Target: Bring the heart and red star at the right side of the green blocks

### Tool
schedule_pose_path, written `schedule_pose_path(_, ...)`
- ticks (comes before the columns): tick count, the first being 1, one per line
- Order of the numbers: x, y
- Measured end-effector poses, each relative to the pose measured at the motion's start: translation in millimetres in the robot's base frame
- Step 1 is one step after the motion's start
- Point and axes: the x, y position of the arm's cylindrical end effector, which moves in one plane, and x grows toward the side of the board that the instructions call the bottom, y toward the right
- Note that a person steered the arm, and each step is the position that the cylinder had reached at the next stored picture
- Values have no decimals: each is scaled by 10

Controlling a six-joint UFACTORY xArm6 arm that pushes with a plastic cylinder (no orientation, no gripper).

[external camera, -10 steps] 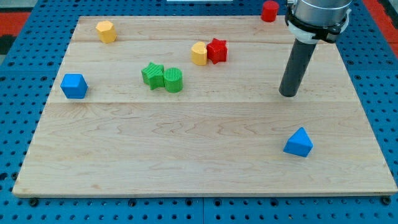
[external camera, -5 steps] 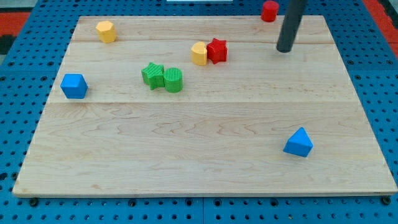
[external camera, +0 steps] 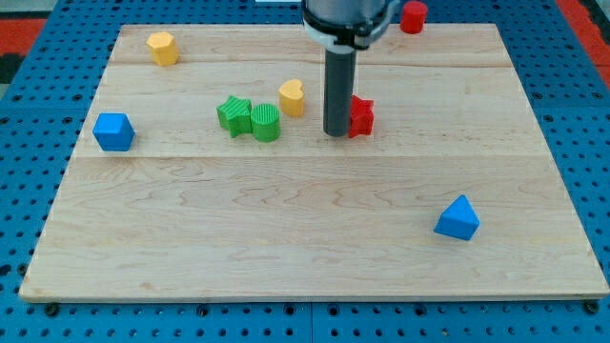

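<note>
Tip: my tip rests on the board, touching the red star's left side.
Jaws: none fitted; plain rod.
Red star: right of the rod, well right of the green blocks.
Yellow heart: just right of and slightly farther than the green cylinder.
Green star: touching the cylinder's left.

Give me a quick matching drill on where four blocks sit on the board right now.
Things:
1. yellow heart
2. red star
3. blue cube
4. red cylinder

Places:
A. view's left edge of the board
B. view's top edge
C. touching my tip, on its right
D. just up-right of the green blocks

Pairs: 1-D, 2-C, 3-A, 4-B
</note>
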Motion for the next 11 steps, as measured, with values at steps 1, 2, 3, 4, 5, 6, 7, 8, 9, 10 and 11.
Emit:
schedule_pose_path(1,-500,-104)
schedule_pose_path(2,-785,-109)
schedule_pose_path(3,-923,-559)
schedule_pose_path(4,-957,-967)
schedule_pose_path(5,-633,-944)
schedule_pose_path(6,-583,-609)
schedule_pose_path(7,-795,-593)
schedule_pose_path(8,-360,-445)
schedule_pose_path(9,-4,-438)
schedule_pose_path(10,-349,-438)
schedule_pose_path(11,-556,-365)
